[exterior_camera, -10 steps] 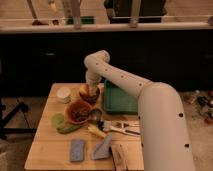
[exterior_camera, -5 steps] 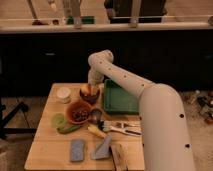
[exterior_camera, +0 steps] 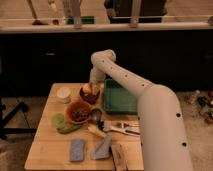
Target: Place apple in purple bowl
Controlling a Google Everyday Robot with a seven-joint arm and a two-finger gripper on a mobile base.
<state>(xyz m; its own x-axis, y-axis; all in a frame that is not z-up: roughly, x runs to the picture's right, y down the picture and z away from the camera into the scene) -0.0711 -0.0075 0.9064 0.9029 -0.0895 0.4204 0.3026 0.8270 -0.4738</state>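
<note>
Now we see the white arm point(exterior_camera: 150, 100) sweep from the lower right of the frame up to its elbow near the centre top, then bend down toward the wooden table point(exterior_camera: 50, 145). At its end the gripper point(exterior_camera: 93, 83) hangs just above the purple bowl point(exterior_camera: 90, 96), which stands left of centre, between the white cup point(exterior_camera: 63, 94) on its left and the green tray point(exterior_camera: 120, 100) on its right.

We make out the apple point(exterior_camera: 87, 89) as a small orange-yellow spot at the bowl's mouth, just left of the gripper's fingers. It is round, so we find no long axis or pointing direction in it. Whether the gripper is clamped on the fruit or has let it go, we cannot tell, nor whether the apple rests inside the bowl or sits just over the rim.

Below the purple bowl, the orange bowl point(exterior_camera: 78, 112) stands just beside it, toward the lower left. Farther down the table lie a yellow elongated item point(exterior_camera: 97, 131) and a blue sponge point(exterior_camera: 77, 150).
</note>
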